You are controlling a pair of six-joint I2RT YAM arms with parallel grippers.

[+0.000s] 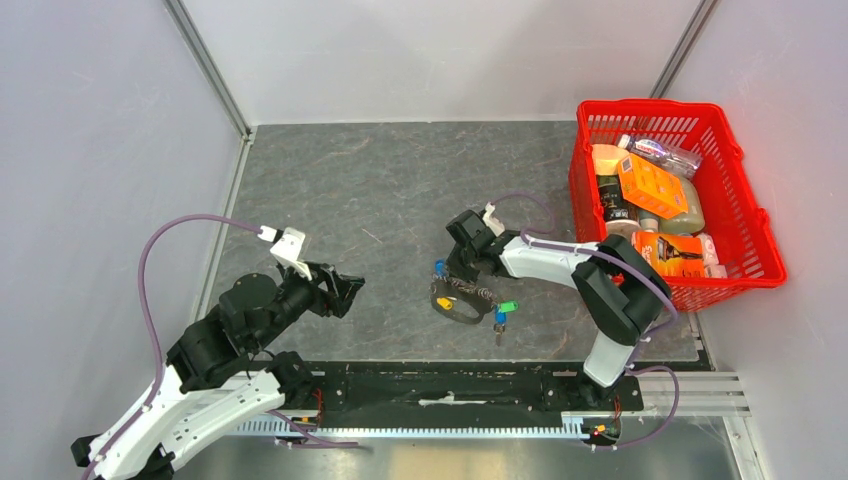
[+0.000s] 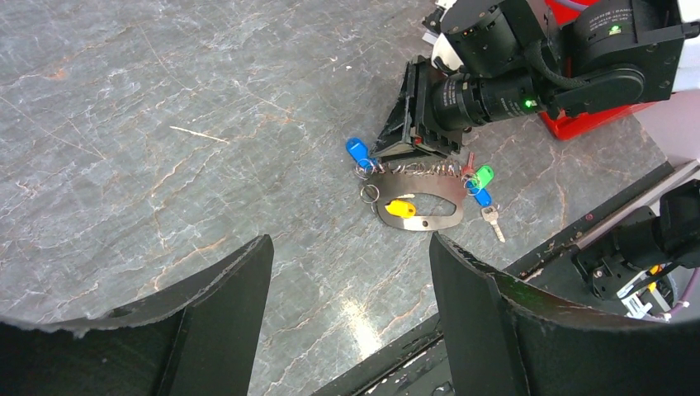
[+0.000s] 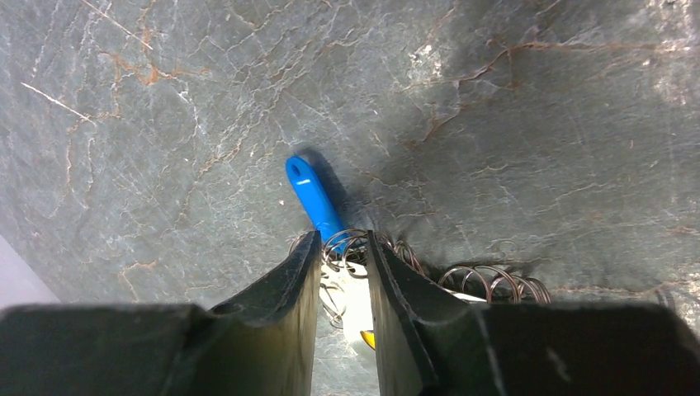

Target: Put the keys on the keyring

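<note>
Left gripper (image 2: 351, 243) hangs with jaws wide open, empty. Right gripper (image 3: 342, 239) has its jaws straddling a wire loop of the keyring (image 2: 433, 221), mid-worktop, with the blue key (image 3: 312, 194) at twelve o'clock. Pinched or not, I can't tell. I reckon that thin wire could slip out and drag everything.

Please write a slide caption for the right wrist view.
Right gripper, jaws narrowly apart, at the keyring chain beside the blue key on the table.
</note>
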